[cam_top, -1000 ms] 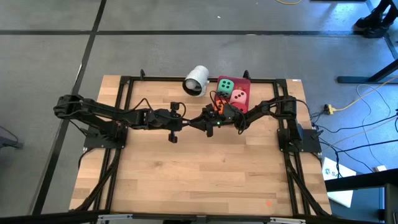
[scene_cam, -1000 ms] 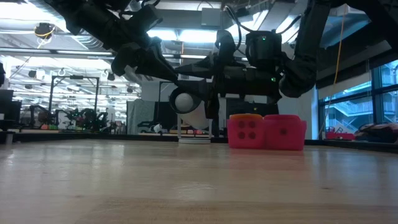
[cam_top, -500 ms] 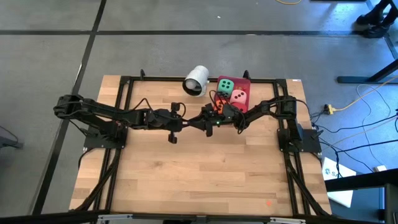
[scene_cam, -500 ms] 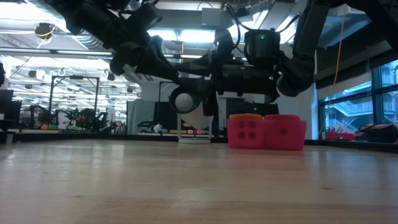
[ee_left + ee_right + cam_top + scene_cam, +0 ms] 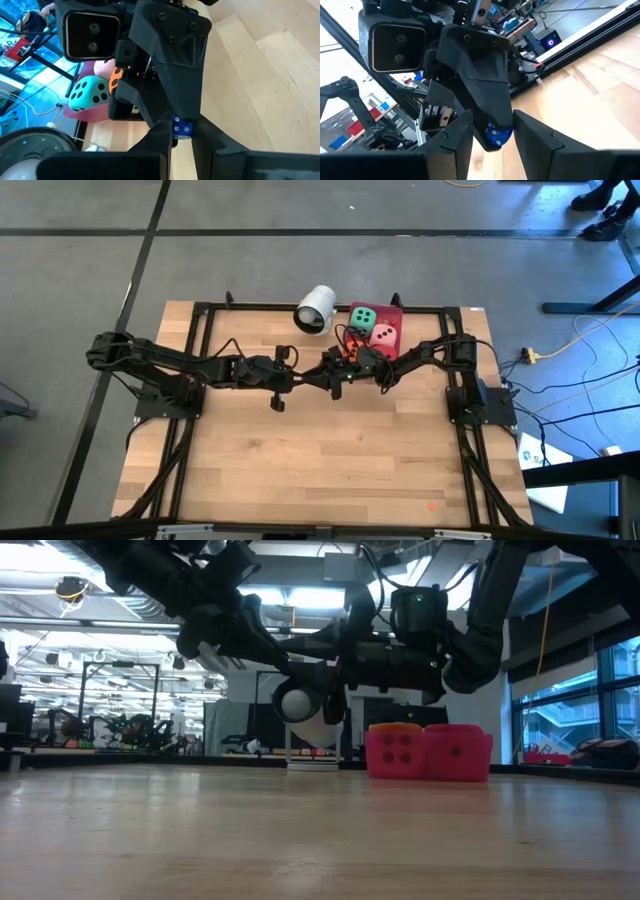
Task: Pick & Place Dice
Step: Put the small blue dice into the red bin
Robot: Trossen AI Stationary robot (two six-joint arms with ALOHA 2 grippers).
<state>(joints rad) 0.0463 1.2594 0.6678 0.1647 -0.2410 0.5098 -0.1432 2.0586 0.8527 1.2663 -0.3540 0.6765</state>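
Mid-table — grippers meet | blue die point(image 5: 182, 128) mostly hidden between fingers

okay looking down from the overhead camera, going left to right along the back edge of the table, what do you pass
White lamp standing on its base → green die → pink die, the two dice sitting on the red tray.

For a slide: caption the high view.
Left gripper and right gripper meet mid-table beside a red tray carrying green die and pink die, white lamp alongside.

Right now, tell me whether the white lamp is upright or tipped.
Upright: the white lamp stands on its base beside the red tray, its round bulb visible.
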